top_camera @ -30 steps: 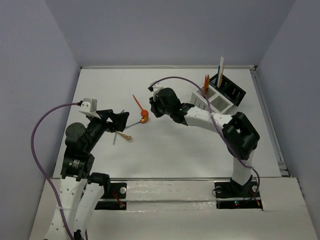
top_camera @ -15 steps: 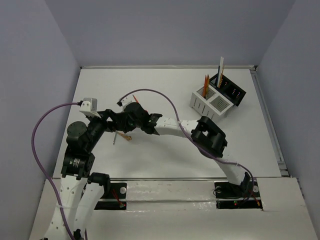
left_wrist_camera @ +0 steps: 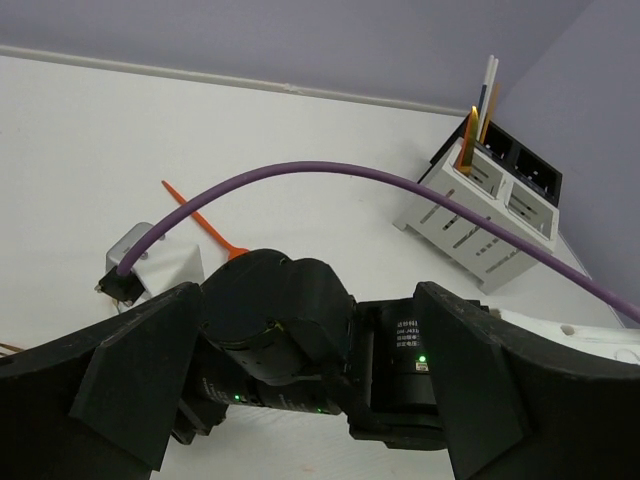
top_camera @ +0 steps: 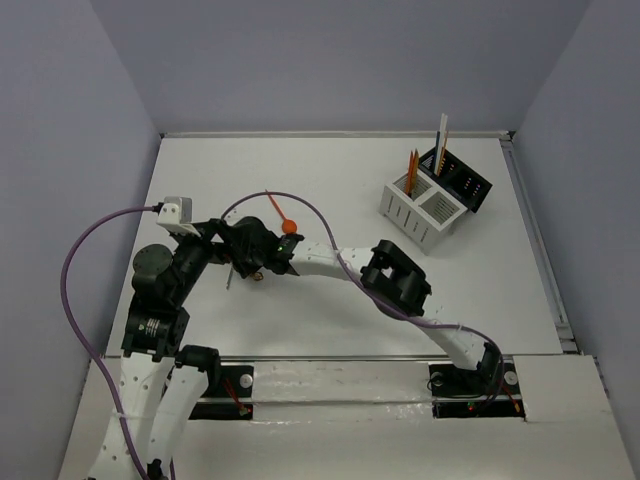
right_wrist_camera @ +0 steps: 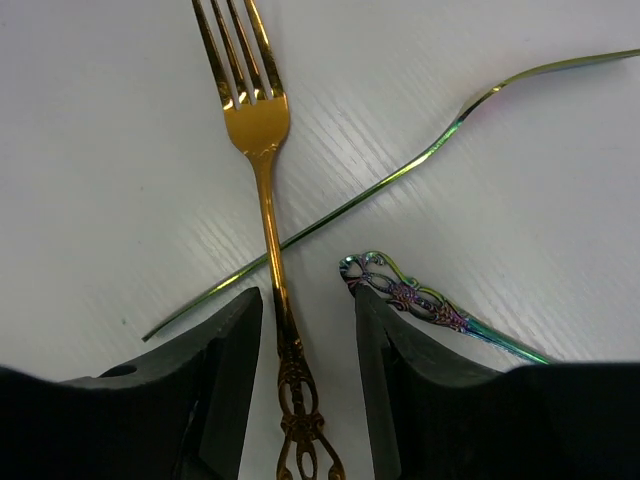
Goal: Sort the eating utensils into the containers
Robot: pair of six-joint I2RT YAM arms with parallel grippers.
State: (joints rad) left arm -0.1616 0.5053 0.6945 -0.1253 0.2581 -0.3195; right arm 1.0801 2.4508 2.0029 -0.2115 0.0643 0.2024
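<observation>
Jaws of the right gripper [right_wrist_camera: 305,320] are held open astride the handle of the gold fork [right_wrist_camera: 256,115], ready for pinching, while the left gripper [left_wrist_camera: 308,300] is spread empty.

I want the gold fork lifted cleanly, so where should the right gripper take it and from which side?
Take the gold fork by its ornate handle, below where the thin iridescent utensil crosses its neck. Come straight down, since it lies flat; the open right gripper straddles that stretch.

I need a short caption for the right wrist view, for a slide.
Open right tool straddles the handle of a gold fork lying crossed with a thin iridescent utensil.
</observation>
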